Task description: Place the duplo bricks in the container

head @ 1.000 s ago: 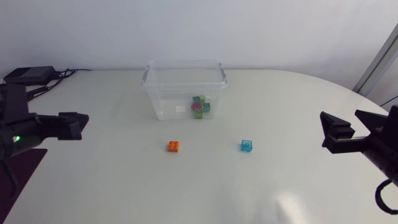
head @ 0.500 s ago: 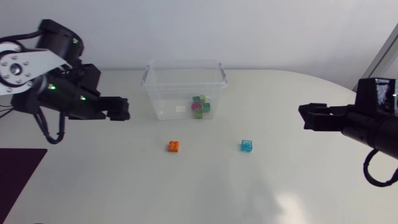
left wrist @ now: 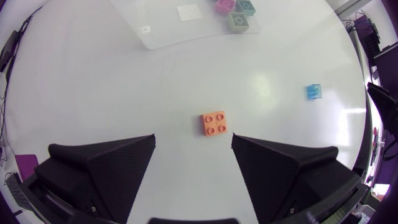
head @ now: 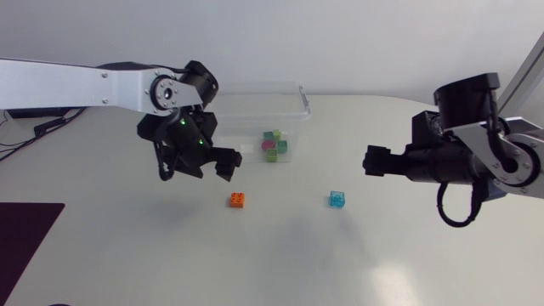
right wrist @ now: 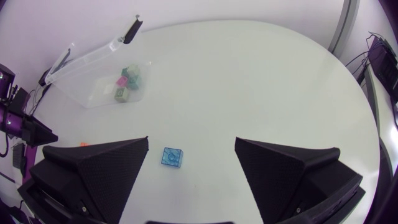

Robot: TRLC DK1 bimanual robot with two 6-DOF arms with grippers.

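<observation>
Light, rigid and smooth-sided, the orange brick [left wrist: 214,123] lies on the worktop [left wrist: 93,81] nearer than the container [head: 255,88], just ahead of the released left pincer [left wrist: 193,140], and is probably best pinched across flat opposite sides.

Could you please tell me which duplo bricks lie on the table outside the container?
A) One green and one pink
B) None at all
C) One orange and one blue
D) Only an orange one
C: the orange brick and the blue brick sit on the bare table in front of the container, while the green and pink bricks are inside it.
</observation>
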